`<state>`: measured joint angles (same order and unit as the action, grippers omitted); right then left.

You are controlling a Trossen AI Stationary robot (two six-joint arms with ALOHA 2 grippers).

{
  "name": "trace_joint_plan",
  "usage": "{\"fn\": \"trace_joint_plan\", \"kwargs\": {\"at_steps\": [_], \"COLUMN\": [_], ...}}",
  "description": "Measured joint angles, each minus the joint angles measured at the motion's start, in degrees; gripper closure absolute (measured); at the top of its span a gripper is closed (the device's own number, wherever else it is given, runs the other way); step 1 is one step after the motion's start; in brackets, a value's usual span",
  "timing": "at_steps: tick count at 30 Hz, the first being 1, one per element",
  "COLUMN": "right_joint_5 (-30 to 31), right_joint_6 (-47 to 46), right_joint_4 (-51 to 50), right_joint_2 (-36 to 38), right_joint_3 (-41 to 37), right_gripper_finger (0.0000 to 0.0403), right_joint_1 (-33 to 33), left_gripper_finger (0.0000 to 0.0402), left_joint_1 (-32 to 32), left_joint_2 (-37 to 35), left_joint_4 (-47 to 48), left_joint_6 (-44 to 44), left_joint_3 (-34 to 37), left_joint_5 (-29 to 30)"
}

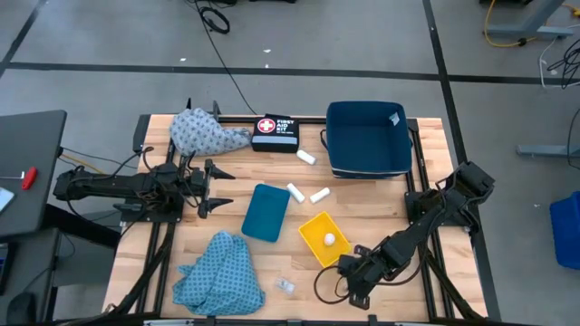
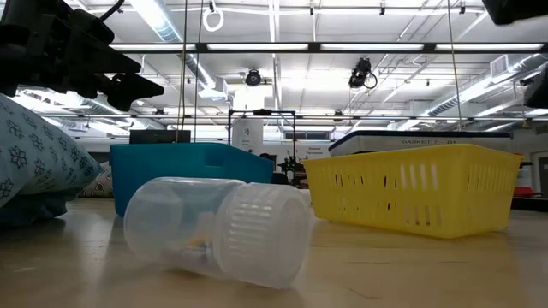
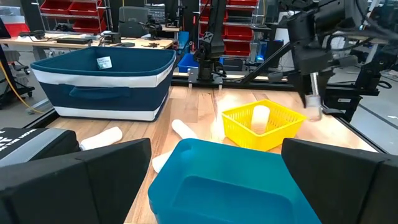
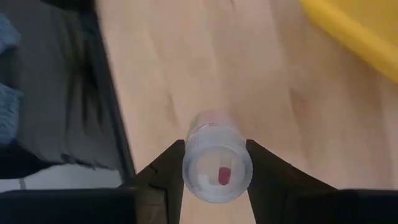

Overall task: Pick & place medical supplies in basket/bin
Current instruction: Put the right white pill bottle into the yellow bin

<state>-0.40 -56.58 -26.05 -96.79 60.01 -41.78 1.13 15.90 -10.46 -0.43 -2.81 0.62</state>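
High view: right gripper (image 1: pixel 349 274) sits low near the worktop's (image 1: pixel 381 204) front edge, beside the yellow basket (image 1: pixel 317 237) holding one white roll (image 1: pixel 330 239); left gripper (image 1: pixel 210 186) waits at the left by the teal tray (image 1: pixel 266 213).
Low view: a clear vial (image 2: pixel 218 229) lies on its side in front.
Left wrist view: jaws spread wide over the teal tray.
Right wrist view: jaws closed on a small vial (image 4: pixel 217 168).

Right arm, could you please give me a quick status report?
Right end effector shut on a clear vial beside the yellow basket. Left end effector open, waiting at the teal tray. Another vial loose on the table; nothing in the way.
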Motion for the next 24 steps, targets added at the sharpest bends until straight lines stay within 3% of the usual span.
{"fn": "trace_joint_plan", "kwargs": {"at_steps": [6,11,17,24], "right_joint_5": [7.11,17.87,31.05,35.33], "right_joint_6": [8.21,16.46,19.96,19.85], "right_joint_4": [10.61,15.39,10.56,1.22], "right_joint_2": [0.00,0.00,0.00,-0.02], "right_joint_3": [0.00,0.00,0.00,0.00], "right_gripper_finger": [0.0269,0.0269,0.0269,0.0269], "right_joint_1": [-0.15,-0.15,0.52,5.00], "left_gripper_finger": [0.0035,0.0035,0.0035,0.0035], "left_joint_1": [0.00,0.00,0.00,0.00], "left_joint_2": [0.00,0.00,0.00,0.00], "left_joint_4": [0.00,-0.02,-0.02,-0.04], "left_joint_6": [0.00,0.00,0.00,-0.02], "left_joint_3": [0.00,0.00,0.00,0.00], "left_joint_5": [0.00,0.00,0.00,0.00]}}
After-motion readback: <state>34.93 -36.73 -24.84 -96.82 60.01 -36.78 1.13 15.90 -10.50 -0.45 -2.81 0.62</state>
